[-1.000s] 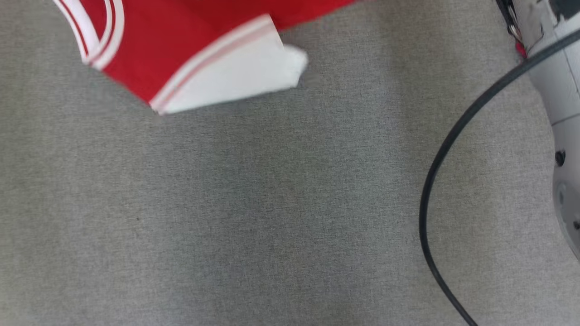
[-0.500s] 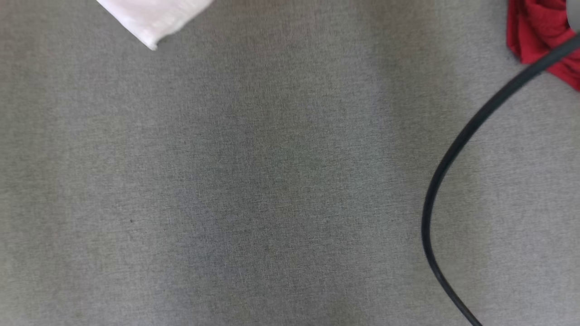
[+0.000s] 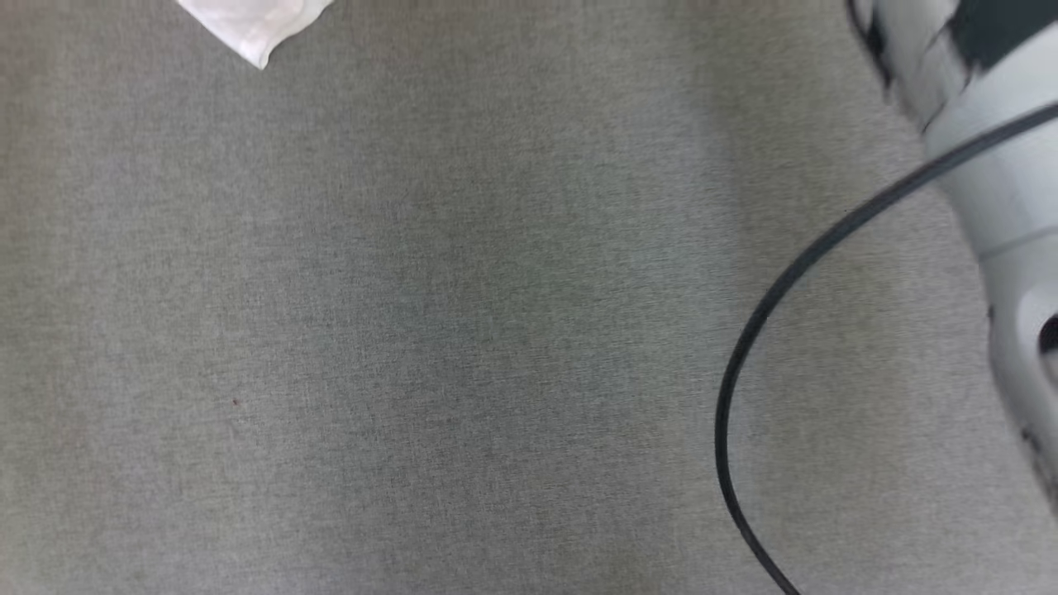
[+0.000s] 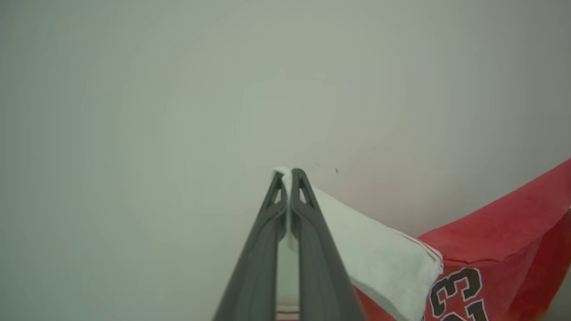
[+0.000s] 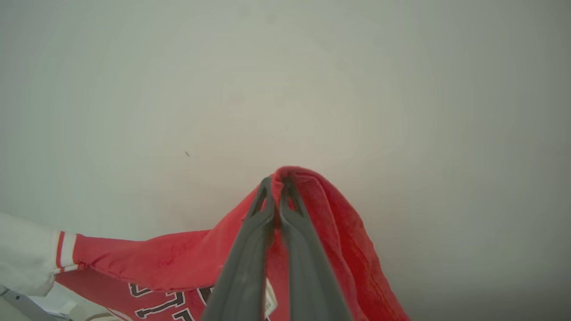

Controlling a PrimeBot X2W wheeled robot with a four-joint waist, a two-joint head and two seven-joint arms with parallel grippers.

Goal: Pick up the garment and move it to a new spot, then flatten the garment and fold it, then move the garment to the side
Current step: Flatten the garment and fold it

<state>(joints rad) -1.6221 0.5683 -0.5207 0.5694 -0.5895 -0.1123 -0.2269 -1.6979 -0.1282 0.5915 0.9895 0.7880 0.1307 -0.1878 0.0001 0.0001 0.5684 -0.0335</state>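
The garment [image 4: 499,240] hangs pinched: left claw [image 4: 289,174] on white sleeve [image 4: 379,254], right claw [image 5: 277,183] on red edge. Best drawn taut and lowered evenly onto the surface [image 3: 413,330] beneath.

Likely a lab bench: plain grey cloth surface [image 3: 413,330]; black cable [image 3: 720,421].

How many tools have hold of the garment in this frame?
2. The left tool is shut on the white sleeve tip of the garment; the right tool is shut on a bunched red fold.
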